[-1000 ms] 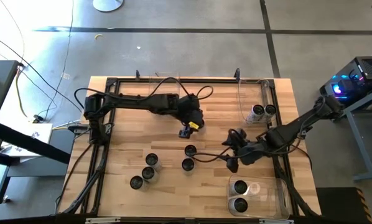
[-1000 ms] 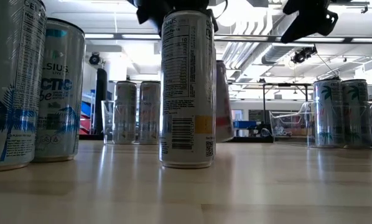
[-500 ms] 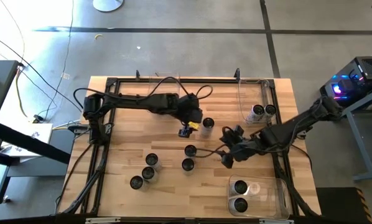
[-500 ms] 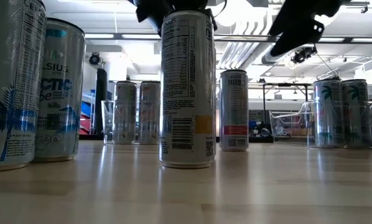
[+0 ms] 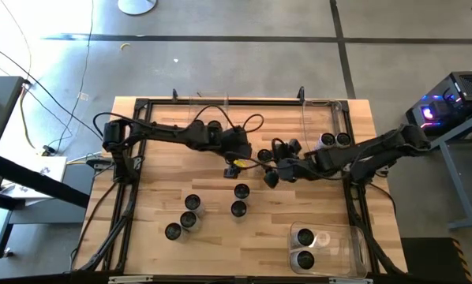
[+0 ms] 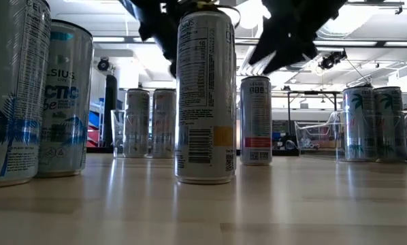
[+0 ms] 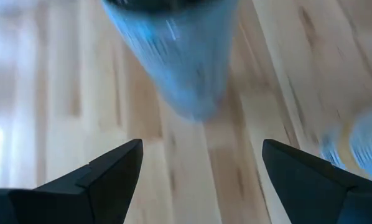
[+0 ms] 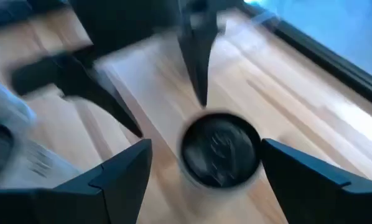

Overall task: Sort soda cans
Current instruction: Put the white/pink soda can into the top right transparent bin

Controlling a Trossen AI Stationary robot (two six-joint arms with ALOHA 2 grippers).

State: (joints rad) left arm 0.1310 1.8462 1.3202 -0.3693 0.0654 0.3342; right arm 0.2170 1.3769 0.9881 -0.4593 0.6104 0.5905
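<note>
Cans stand scattered over the wooden surface point(image 5: 165, 189), and the one at work is the lone can point(image 5: 264, 155) near the middle, upright, its dark top plain in the right wrist view point(image 8: 220, 149). The right gripper point(image 5: 272, 163) hangs just beside this lone can with its jaws apart, one finger point(image 8: 114, 180) showing on either side of the can and neither clearly touching it. The left gripper point(image 5: 237, 156) sits just to the other side of the lone can, its jaws also apart, with a blurred upright can point(image 7: 173, 56) ahead of them in its wrist view. From table height the lone can point(image 6: 256, 120) stands free on the surface behind a nearer, taller-looking can point(image 6: 204, 95), with both arms dark above them. Toward the front of the surface from the lone can stand two cans point(image 5: 240, 199) close together, and farther off toward the left arm's side a group of three cans point(image 5: 185, 217). On the right arm's side, a clear bin point(image 5: 311, 126) at the back holds a pair of cans point(image 5: 334, 141), and a second clear bin point(image 5: 354, 244) at the front edge holds another pair point(image 5: 304, 248).
</note>
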